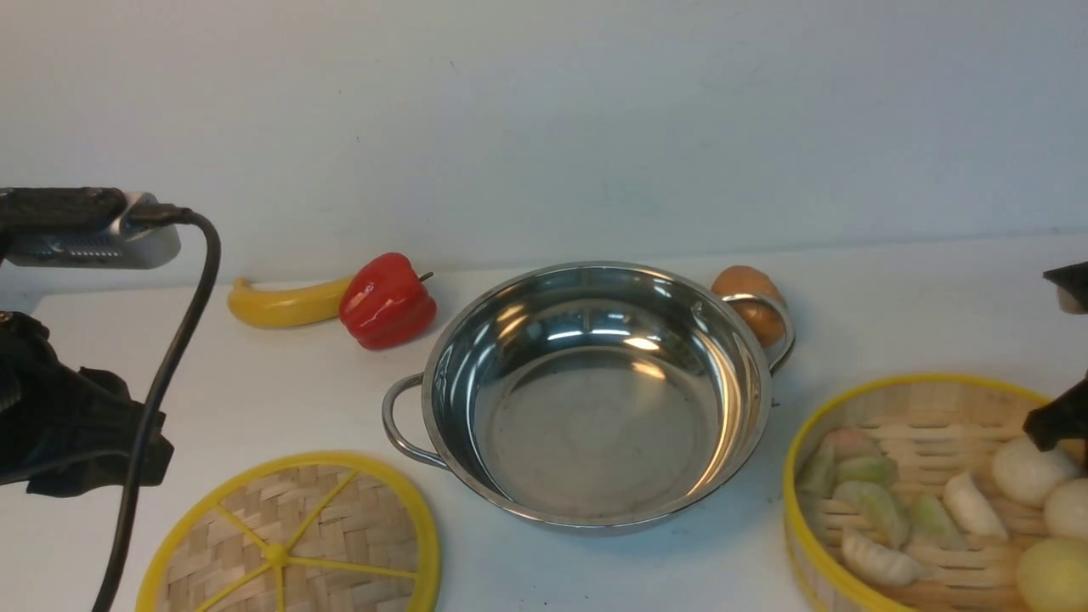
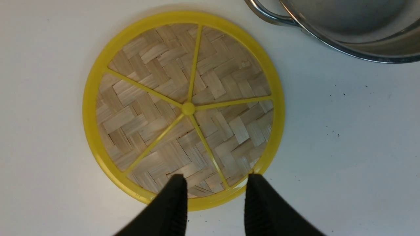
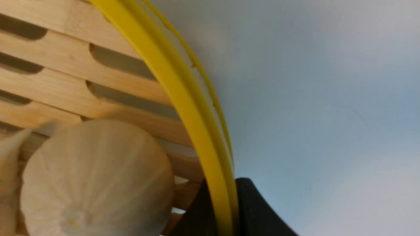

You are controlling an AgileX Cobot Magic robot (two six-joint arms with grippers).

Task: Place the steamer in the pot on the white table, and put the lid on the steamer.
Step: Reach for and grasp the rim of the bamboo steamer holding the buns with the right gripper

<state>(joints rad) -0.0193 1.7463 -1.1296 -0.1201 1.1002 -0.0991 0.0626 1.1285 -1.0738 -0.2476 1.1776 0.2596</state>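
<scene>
Empty pot (image 1: 476, 365), steamer (image 1: 795, 463) full of dumplings (image 1: 880, 510) and buns (image 1: 1024, 472).
Your right gripper (image 3: 226, 203) pinches the steamer rim; your left gripper (image 2: 215, 186) hangs spread open over the lid (image 2: 183, 108).

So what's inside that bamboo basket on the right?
The steamer holds pale dumplings and round buns on its slatted floor. Its right side is out of frame, and the right end effector hides a bit.

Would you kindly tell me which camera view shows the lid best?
The left wrist view: the whole lid shows there, rim and spokes clear. The front view cuts its near edge off; the right wrist view misses it altogether.
</scene>
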